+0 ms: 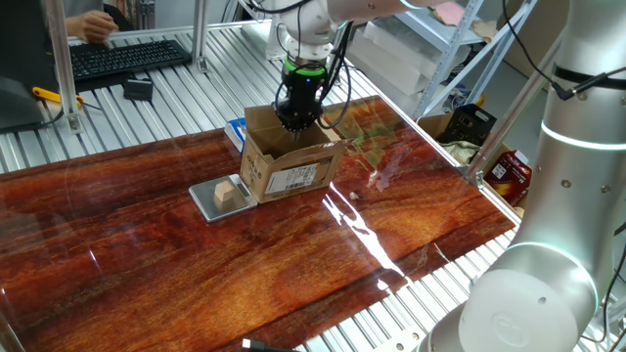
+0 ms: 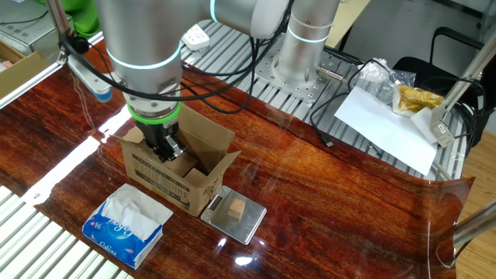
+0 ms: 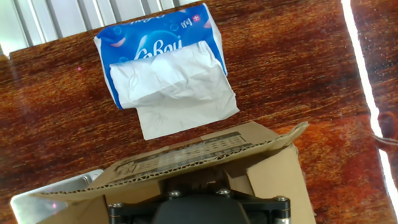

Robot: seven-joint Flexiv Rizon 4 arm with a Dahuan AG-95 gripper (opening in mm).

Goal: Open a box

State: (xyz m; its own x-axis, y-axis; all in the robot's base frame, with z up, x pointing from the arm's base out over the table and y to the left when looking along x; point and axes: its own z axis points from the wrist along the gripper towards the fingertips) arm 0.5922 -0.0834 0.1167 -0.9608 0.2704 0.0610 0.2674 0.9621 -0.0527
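My claw [image 2: 165,149]: clenched, empty, tips inside box [image 2: 177,167] betw. raised flaps. Barcode label on box side; text unreadable.

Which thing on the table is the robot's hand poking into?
The brown cardboard box with open flaps. The blue tissue packet and small wooden cube sit beside it, untouched.

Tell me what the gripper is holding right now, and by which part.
Nothing visibly held. The gripper is shut, reaching down into the open top of the box among its raised flaps; no flap is clearly pinched.
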